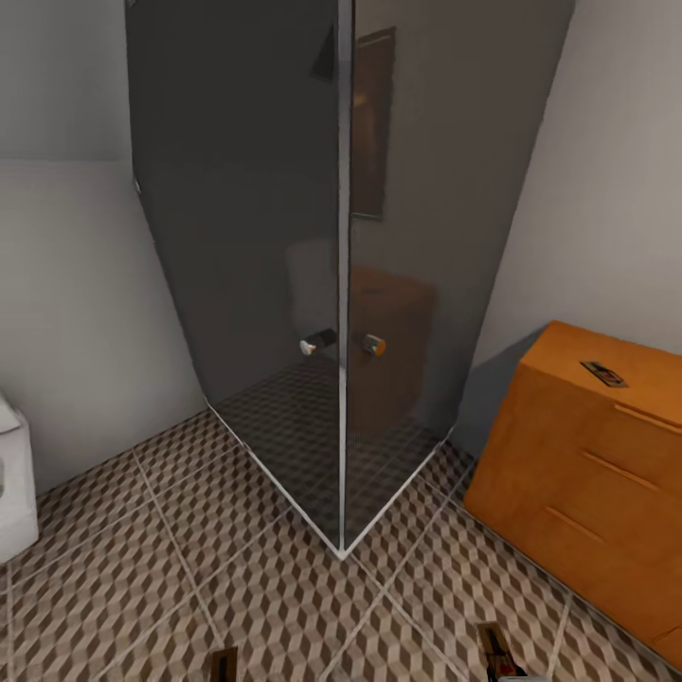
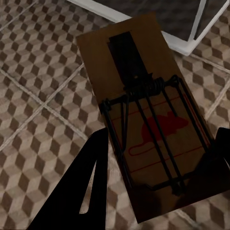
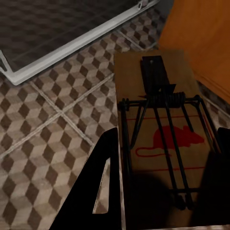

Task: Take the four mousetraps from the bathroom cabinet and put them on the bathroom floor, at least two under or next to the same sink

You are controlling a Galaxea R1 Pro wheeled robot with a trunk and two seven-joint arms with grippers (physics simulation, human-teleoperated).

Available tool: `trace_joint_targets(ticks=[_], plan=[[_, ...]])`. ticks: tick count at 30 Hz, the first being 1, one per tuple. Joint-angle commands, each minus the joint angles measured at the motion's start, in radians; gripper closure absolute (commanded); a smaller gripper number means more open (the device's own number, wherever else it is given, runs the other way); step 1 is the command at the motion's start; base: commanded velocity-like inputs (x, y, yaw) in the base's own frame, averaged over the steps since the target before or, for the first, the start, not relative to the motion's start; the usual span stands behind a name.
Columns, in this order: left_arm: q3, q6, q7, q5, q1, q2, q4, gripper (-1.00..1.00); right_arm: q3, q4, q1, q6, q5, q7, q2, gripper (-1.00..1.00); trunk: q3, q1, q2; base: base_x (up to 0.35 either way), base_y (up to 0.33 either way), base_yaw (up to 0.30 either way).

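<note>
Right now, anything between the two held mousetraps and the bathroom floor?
Nothing visible. The left gripper holds one mousetrap and the right gripper another, both over bare patterned floor tiles. The glass shower enclosure and cabinet stand off to the side.

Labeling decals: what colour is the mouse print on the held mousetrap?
Red, on the mousetrap; clearest in the right wrist view.

orange-brown wooden drawer cabinet: cut off at right edge | small dark flat item on its top: too small to identify | white fixture: cropped at left edge
</note>
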Motion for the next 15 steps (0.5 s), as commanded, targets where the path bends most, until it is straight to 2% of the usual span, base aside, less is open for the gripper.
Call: trace_joint_targets(ticks=[1, 2, 5, 6, 7, 9, 11, 15], plan=[[-0.002, -0.005, 0.012, -0.011, -0.002, 0.001, 0.004, 1.0, -0.001, 0.0, 0.0, -0.002, 0.007, -0.004, 0.0, 1.0, -0.001, 0.0, -0.001, 0.0, 0.0, 0.266], [-0.001, -0.005, 0.012, -0.008, -0.002, 0.003, 0.003, 1.0, -0.001, 0.0, 0.0, -0.002, 0.007, -0.004, 0.0, 1.0, -0.001, 0.0, -0.001, 0.0, 0.0, 0.266], [0.001, -0.005, 0.018, 0.028, -0.002, 0.012, 0.001, 1.0, -0.001, 0.0, 0.0, -0.002, 0.007, -0.004, 0.0, 1.0, -0.001, 0.0, -0.001, 0.0, 0.0, 0.266], [0.002, -0.005, 0.028, 0.047, -0.001, 0.015, 0.001, 1.0, -0.001, 0.001, 0.0, -0.002, 0.007, -0.004, 0.0, 1.0, -0.001, 0.0, -0.001, 0.0, 0.0, 0.266], [0.002, -0.006, 0.054, 0.082, -0.002, 0.019, 0.001, 1.0, -0.001, 0.001, 0.0, -0.002, 0.007, -0.004, 0.0, 1.0, -0.001, 0.0, -0.001, 0.0, 0.0, 0.266], [0.001, -0.007, 0.101, 0.12, -0.002, 0.021, 0.0, 1.0, 0.0, 0.001, 0.0, -0.002, 0.007, -0.004, 0.0, 1.0, -0.001, 0.0, -0.001, 0.0, 0.0, 0.266], [0.001, -0.008, 0.133, 0.137, -0.001, 0.022, 0.0, 1.0, 0.0, 0.001, 0.0, -0.002, 0.007, -0.004, 0.001, 1.0, -0.001, 0.0, -0.001, 0.0, 0.0, 0.266], [0.001, -0.009, 0.152, 0.147, -0.001, 0.023, 0.0, 1.0, 0.0, 0.001, 0.0, -0.002, 0.007, -0.004, 0.002, 1.0, -0.001, 0.0, -0.001, 0.0, 0.0, 0.266]])
